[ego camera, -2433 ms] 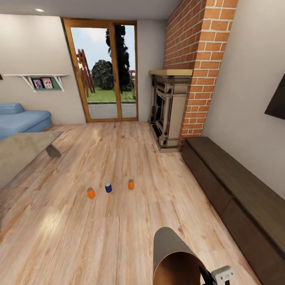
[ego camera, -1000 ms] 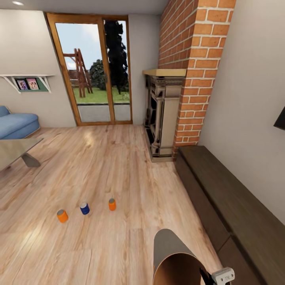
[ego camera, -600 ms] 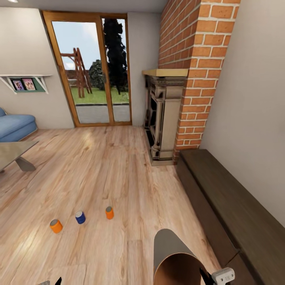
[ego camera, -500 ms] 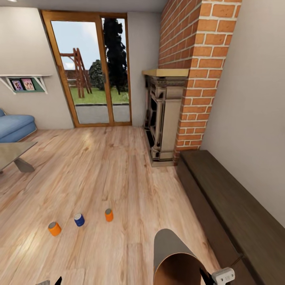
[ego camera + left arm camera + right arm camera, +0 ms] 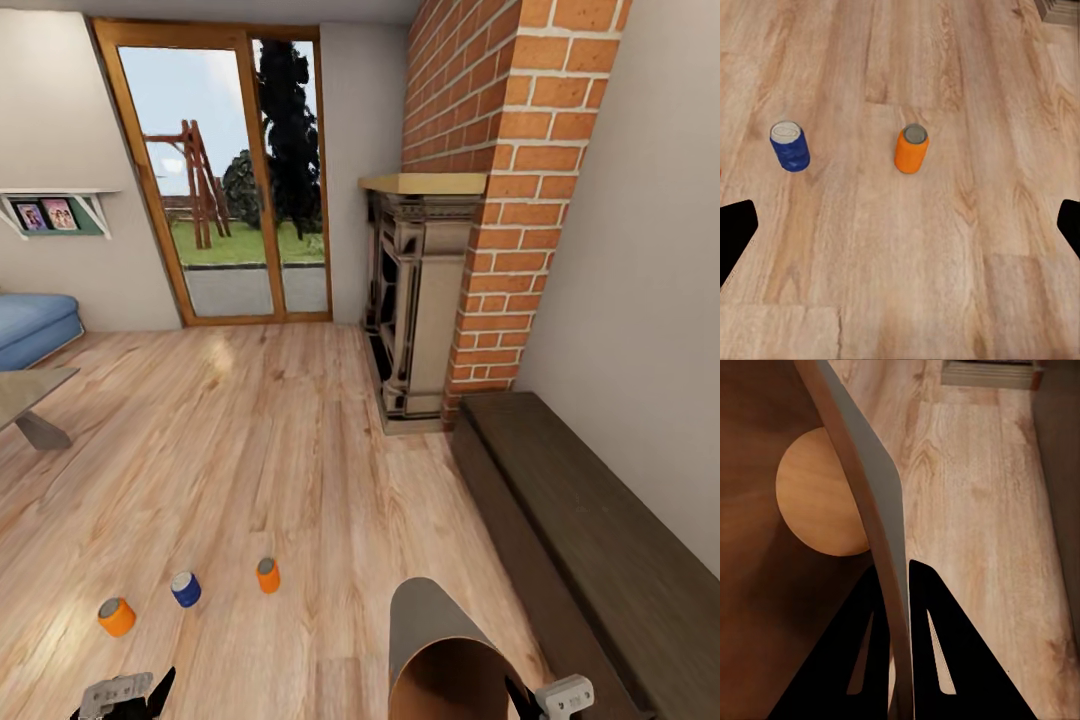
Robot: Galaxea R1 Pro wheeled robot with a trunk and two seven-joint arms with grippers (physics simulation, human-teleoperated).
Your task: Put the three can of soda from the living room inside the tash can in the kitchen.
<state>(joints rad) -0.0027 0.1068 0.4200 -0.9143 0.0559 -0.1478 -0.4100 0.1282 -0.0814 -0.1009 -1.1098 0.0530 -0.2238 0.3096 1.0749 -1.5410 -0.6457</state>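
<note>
Living room wood floor [image 5: 300,440]: lots of open boards round the cans, low dark bench [image 5: 600,540] well off to the right. Trash can [image 5: 440,655] carried by right gripper [image 5: 898,675], fingers pinched on its rim, prob. so cans drop straight in. Left gripper [image 5: 900,229] spread wide, empty, aimed at orange soda can [image 5: 911,148]; blue can [image 5: 790,146] beside it, third orange can [image 5: 116,616] furthest left, all upright, apart.

Wood floor [image 5: 300,450] bears soda cans [image 5: 267,575].

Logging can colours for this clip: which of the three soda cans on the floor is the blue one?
The middle can of the row is blue with a pale top. The cans on either side of it are orange; it stands upright between them on the wood floor.
</note>
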